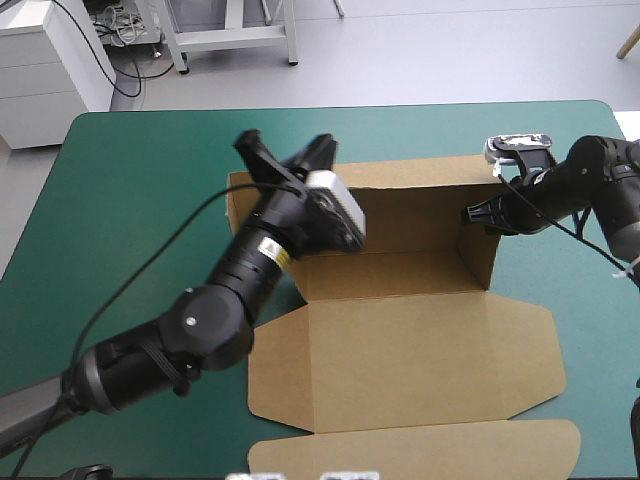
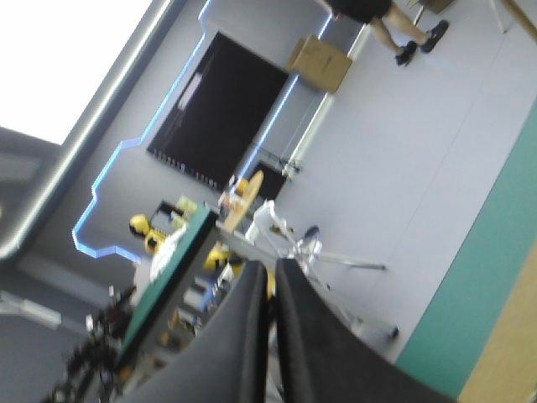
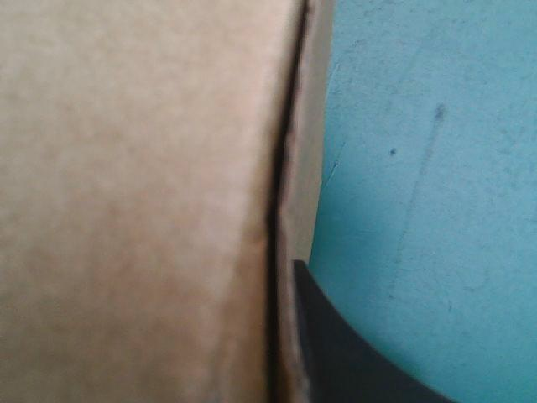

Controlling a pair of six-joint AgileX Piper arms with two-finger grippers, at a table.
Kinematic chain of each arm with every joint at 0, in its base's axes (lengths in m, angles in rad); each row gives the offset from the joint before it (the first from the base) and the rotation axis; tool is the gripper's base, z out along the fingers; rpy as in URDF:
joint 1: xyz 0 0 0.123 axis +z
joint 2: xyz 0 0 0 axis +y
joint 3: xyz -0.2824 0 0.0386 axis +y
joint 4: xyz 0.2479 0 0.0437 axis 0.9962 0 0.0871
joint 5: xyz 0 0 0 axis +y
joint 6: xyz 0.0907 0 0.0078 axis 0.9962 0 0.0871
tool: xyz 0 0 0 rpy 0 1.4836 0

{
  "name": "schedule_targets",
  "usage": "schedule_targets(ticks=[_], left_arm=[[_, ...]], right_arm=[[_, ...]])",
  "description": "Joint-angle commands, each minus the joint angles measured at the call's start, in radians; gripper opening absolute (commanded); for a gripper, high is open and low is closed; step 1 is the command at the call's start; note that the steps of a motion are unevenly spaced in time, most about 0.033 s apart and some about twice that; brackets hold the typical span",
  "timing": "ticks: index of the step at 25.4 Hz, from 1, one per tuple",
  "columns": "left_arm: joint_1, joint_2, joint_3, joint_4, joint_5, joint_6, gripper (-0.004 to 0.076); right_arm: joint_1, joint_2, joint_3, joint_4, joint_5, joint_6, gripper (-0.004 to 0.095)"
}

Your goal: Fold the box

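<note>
Nearest the high camera was the left arm, which entered from 7 o'clock and slanted up toward 1 o'clock across the left side of the box. At its end the left gripper was held above the box's far-left corner, clear of the board. Its black fingers were drawn into a narrow arch with only a sliver between them and nothing held. The left wrist view looked level off the teal-green tabletop, with a corner of the box just beside it.

The box sat near the centre of the tabletop, slightly toward 3 o'clock, as an open tray. The back wall at 12 o'clock and the right wall at 3 o'clock stood upright. The left wall was largely hidden by the arm. The lid lay flat toward 6 o'clock, its tuck flap near the tabletop's near edge.

From 3 o'clock, the right gripper was clamped on the upper edge of the right wall near the far corner. In its wrist view one finger lay against the wall's outer face, touching the box. The other finger was hidden behind the sheet, and the tabletop showed beyond the wall.
</note>
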Motion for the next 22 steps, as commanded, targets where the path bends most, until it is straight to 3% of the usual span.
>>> schedule_targets(ticks=[1,6,9,15,22], left_arm=[[0.165,-0.074,-0.059,-0.142,0.01,-0.025,0.0001],[0.465,-0.096,-0.073,-0.465,-0.068,-0.003,0.0001],[0.748,-0.094,-0.073,-0.931,-0.12,0.244,0.0001],[0.96,-0.094,-0.071,-1.39,-0.105,0.55,0.0001],[1.076,-0.065,-0.069,-1.601,0.014,0.721,0.0001]], right_arm=[[0.035,0.005,-0.048,0.053,-0.009,0.075,-0.0014],[0.092,0.103,-0.048,0.076,-0.009,0.103,-0.0014],[0.095,0.203,-0.072,0.069,-0.009,0.107,-0.0015],[0.095,0.301,-0.176,0.069,-0.062,0.064,-0.0014],[0.095,0.352,-0.228,0.052,-0.214,0.005,-0.0009]])
